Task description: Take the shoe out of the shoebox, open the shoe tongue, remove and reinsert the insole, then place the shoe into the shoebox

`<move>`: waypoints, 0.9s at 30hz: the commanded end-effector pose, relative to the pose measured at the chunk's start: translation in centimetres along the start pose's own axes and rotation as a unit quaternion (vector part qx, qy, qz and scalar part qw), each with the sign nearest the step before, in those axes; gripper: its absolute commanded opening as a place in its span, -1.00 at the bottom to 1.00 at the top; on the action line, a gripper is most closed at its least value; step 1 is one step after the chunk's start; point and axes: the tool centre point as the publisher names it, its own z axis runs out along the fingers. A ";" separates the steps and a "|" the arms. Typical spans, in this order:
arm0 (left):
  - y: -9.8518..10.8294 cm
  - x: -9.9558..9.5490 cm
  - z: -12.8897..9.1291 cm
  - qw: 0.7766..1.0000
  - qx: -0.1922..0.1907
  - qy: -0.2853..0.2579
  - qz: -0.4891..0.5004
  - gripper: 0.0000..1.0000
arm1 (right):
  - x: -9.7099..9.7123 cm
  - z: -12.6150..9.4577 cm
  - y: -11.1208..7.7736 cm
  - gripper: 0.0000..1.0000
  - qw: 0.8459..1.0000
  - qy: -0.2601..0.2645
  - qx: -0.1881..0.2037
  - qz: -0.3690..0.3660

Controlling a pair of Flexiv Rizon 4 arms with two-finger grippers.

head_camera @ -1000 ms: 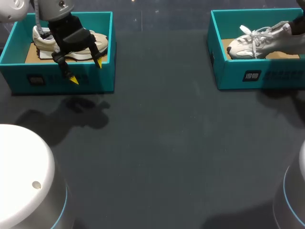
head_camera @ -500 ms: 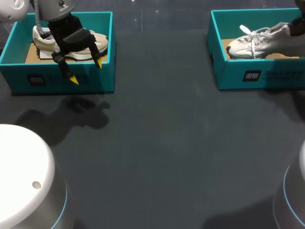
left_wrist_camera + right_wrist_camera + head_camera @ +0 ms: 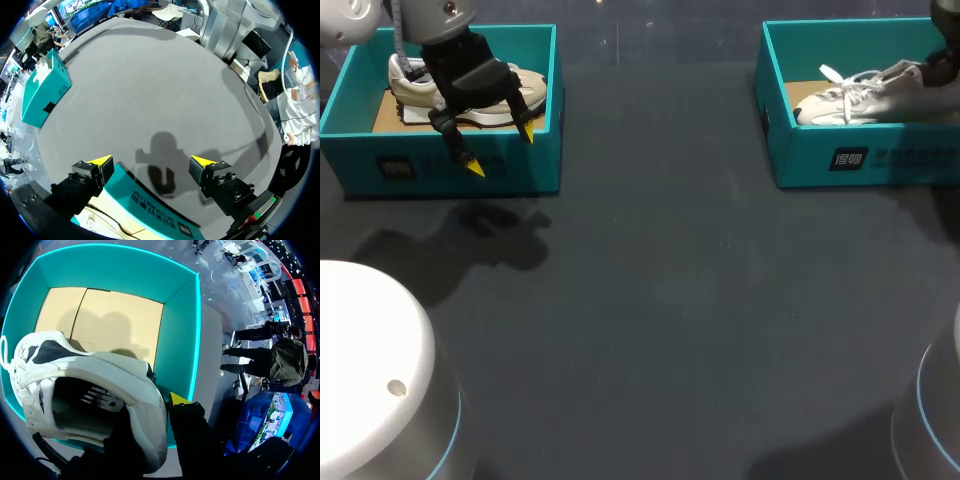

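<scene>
A white laced shoe (image 3: 880, 95) sits low in the right teal shoebox (image 3: 880, 160), toe toward the table's middle. My right gripper (image 3: 940, 68) is shut on its heel collar. In the right wrist view the shoe (image 3: 100, 375) hangs over the cardboard floor of the box (image 3: 180, 330), and the gripper (image 3: 155, 410) has one finger inside the collar and one yellow tip outside. The left teal shoebox (image 3: 440, 175) holds a beige shoe (image 3: 405, 85). My left gripper (image 3: 501, 150) hovers open over that box's front wall (image 3: 150, 205), holding nothing (image 3: 150, 162).
The dark grey table (image 3: 670, 300) stretches between the two boxes. From the left wrist the right shoebox (image 3: 42, 95) shows far across the table. The bases of my arms stand at the near corners.
My right gripper has lowered the white shoe deeper into the right box, so the front wall now hides more of it. The left arm has not moved.
</scene>
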 end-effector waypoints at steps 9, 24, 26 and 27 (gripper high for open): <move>0.0 0.1 0.0 1.000 -0.001 0.000 0.000 1.00 | 0.8 2.5 -0.1 -1.00 1.000 0.015 0.003 -0.007; 0.0 0.1 0.0 1.000 -0.001 0.000 0.000 1.00 | 2.5 4.4 -0.3 -1.00 0.999 0.035 0.015 -0.012; 0.0 0.1 0.0 1.000 -0.001 0.000 0.000 1.00 | 2.7 4.7 -0.3 -1.00 0.999 0.038 0.016 -0.012; 0.0 0.1 0.0 1.000 -0.001 0.000 0.000 1.00 | 2.9 4.8 -0.3 -1.00 0.999 0.039 0.016 -0.012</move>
